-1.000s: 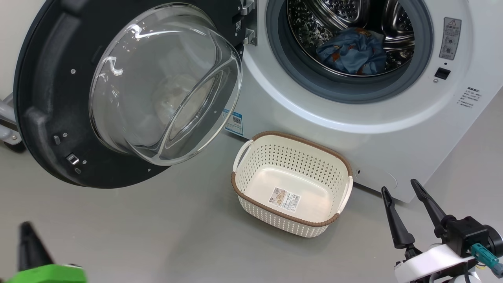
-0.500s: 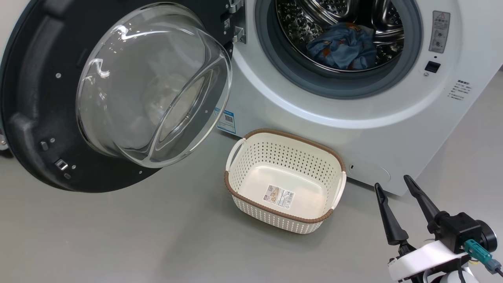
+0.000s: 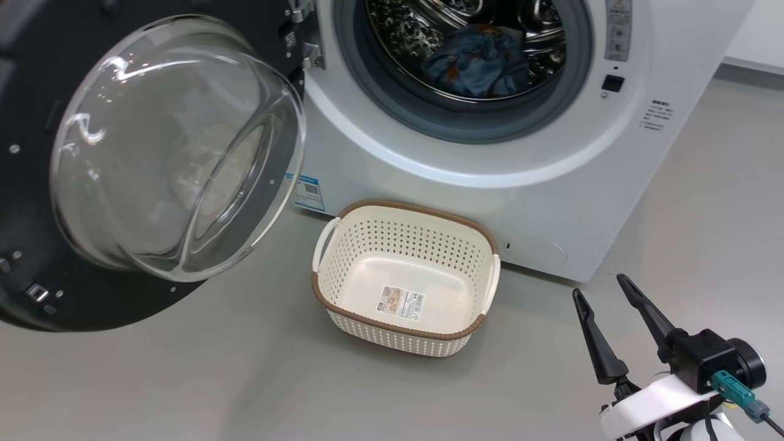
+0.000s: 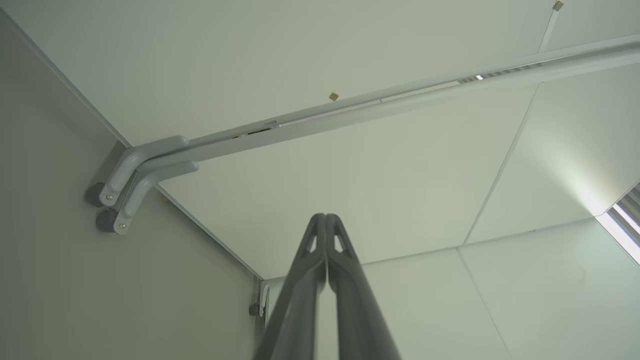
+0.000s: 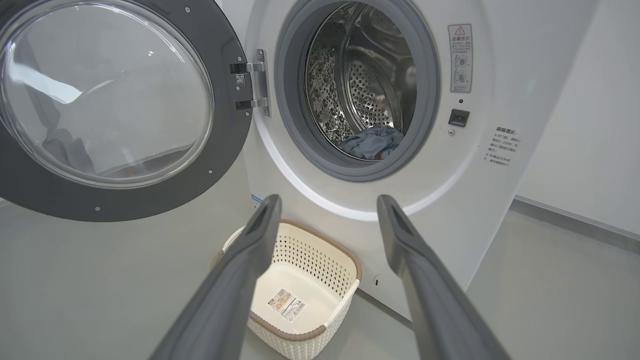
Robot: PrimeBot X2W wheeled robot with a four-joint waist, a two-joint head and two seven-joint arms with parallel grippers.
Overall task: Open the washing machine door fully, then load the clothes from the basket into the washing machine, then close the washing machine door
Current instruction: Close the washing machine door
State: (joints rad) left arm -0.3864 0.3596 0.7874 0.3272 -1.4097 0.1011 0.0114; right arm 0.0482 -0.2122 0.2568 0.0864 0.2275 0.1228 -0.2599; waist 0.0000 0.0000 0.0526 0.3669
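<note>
Head view: right tool (jaws apart) hovers near basket.

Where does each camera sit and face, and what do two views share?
Head view: on the head, looking down at basket, washing machine door and washing machine; right gripper lower right, fingers apart.
Left wrist view: on that wrist, aimed roughly level at the white wall panels; left gripper, fingers together.
Right wrist view: on that wrist, low, facing the drum; own fingers spread.
Shared: head and right wrist views show basket, door and clothes.
</note>
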